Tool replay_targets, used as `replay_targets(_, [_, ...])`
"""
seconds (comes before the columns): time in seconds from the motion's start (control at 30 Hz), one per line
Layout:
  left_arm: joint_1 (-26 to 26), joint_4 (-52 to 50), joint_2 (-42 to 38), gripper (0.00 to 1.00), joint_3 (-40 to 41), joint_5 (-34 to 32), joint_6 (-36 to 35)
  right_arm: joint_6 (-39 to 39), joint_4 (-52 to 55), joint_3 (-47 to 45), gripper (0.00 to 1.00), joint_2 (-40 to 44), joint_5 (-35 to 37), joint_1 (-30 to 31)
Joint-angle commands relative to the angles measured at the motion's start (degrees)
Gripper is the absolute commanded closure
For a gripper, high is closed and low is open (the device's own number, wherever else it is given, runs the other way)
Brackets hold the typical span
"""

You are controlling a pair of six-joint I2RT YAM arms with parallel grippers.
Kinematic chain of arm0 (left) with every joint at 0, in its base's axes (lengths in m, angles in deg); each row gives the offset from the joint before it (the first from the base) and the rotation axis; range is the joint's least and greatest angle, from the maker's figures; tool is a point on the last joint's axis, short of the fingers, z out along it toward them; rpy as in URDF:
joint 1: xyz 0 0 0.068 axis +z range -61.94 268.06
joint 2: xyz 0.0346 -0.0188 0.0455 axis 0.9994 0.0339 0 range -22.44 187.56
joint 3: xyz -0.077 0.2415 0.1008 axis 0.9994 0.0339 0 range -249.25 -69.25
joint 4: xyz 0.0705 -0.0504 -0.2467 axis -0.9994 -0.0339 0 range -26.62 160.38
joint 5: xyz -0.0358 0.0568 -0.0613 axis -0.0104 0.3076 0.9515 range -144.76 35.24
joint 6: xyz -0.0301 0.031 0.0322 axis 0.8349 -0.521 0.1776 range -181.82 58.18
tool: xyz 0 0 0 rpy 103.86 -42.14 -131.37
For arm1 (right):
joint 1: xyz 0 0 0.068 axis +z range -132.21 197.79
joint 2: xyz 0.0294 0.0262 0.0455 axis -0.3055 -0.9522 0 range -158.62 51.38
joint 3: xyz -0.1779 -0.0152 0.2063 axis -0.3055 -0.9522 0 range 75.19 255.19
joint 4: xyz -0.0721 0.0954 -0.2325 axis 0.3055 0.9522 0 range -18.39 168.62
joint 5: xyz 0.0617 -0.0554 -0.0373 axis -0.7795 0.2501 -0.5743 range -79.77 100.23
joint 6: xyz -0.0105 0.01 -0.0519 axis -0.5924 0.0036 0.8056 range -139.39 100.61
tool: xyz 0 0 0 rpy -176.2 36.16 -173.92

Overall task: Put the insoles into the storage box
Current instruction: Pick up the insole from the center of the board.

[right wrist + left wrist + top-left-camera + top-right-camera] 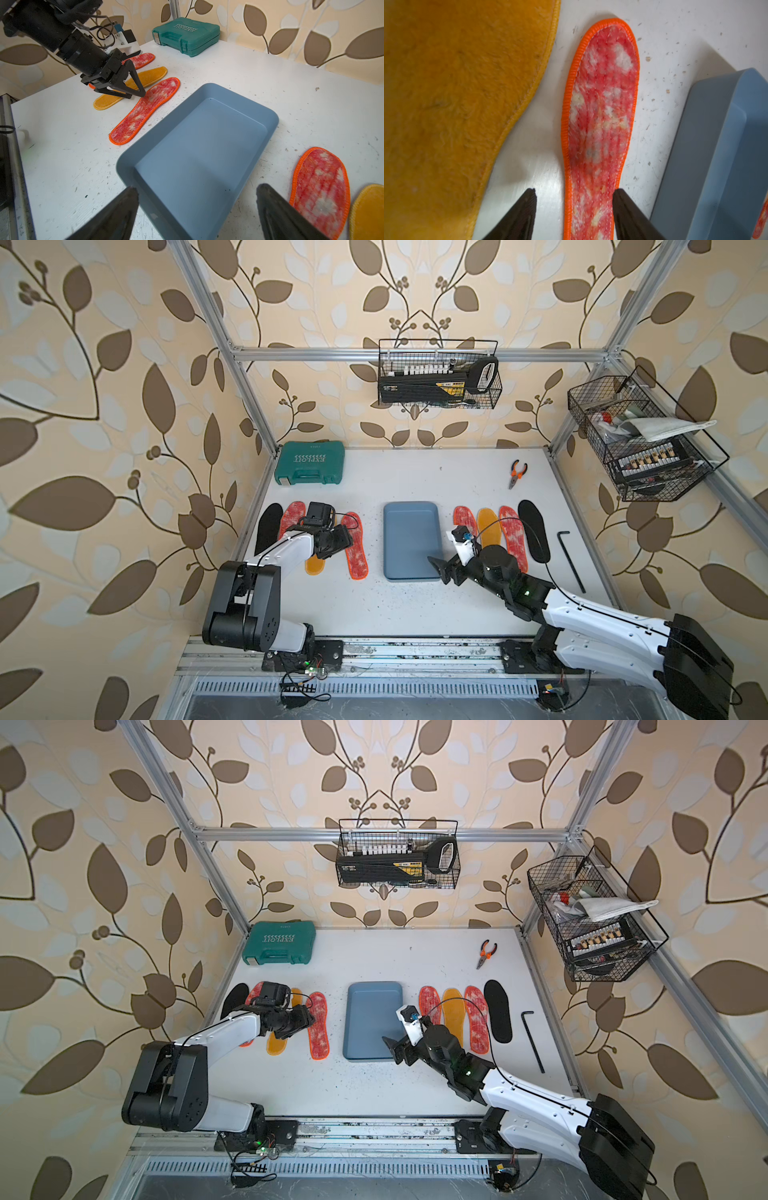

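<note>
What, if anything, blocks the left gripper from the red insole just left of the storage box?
Probably nothing, so yes: the open left gripper straddles that red-white insole, apart from the storage box.

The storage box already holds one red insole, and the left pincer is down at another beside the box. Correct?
No. The storage box is empty, as the right wrist view shows. The left pincer is indeed down at a red insole beside the box.

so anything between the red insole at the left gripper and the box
Nothing visible: bare table separates the red insole from the empty storage box. The right gripper hangs open over the box's near corner.
</note>
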Motion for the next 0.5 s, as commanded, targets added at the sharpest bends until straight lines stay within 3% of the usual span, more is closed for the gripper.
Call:
replay_targets(0.0, [0.0, 2.1, 2.1, 0.42, 0.2, 0.9, -0.6, 0.7, -0.8, -0.1, 0.09, 0.5, 0.1, 0.4])
replay_targets(0.27, [-3.6, 2.0, 6.6, 0.51, -1.0, -3.8, 0.5, 0.2, -0.4, 0.1, 0.08, 0.5, 1.3, 0.4])
replay_targets(0.47, [-6.1, 0.6, 8.8, 0.81, -2.9, -7.6, 1.0, 0.2, -0.1, 0.0, 0.08, 0.8, 2.1, 0.3])
